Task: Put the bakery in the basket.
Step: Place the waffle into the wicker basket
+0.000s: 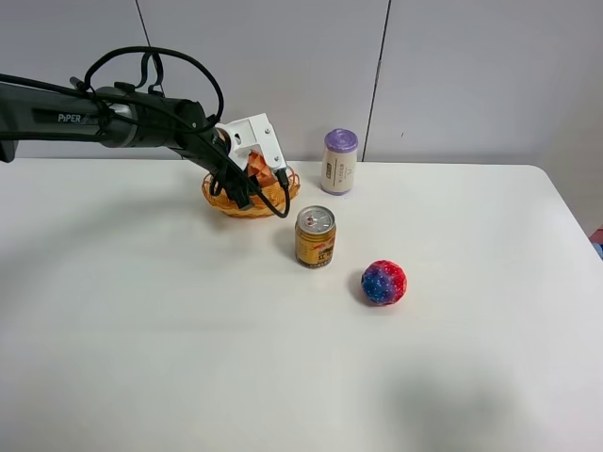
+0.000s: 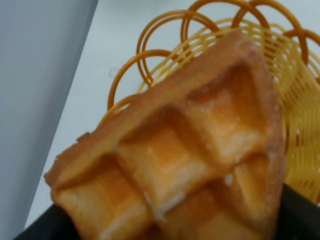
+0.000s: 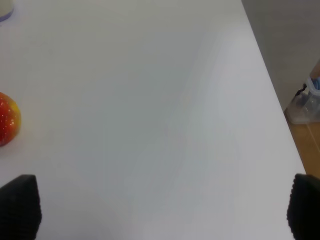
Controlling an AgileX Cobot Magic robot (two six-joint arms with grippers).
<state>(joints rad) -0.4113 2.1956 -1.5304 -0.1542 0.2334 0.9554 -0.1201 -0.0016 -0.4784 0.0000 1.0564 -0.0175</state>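
Observation:
The bakery [image 1: 256, 169], an orange-brown waffle wedge with square dimples, is held in my left gripper [image 1: 252, 181] right over the orange-yellow wicker basket [image 1: 273, 200] at the back of the table. In the left wrist view the waffle [image 2: 185, 150] fills the frame. The basket's looped rim and woven wall [image 2: 295, 100] lie close behind it. Dark fingers [image 2: 47, 227] show at the waffle's edges. I cannot tell if the waffle touches the basket. My right gripper [image 3: 162, 210] is open and empty over bare table; it is out of the exterior high view.
A gold drink can [image 1: 315, 236] stands in front of the basket. A red-blue speckled ball [image 1: 383, 282] lies to the can's right and shows in the right wrist view [image 3: 7, 120]. A white jar with a purple lid [image 1: 339, 161] stands right of the basket.

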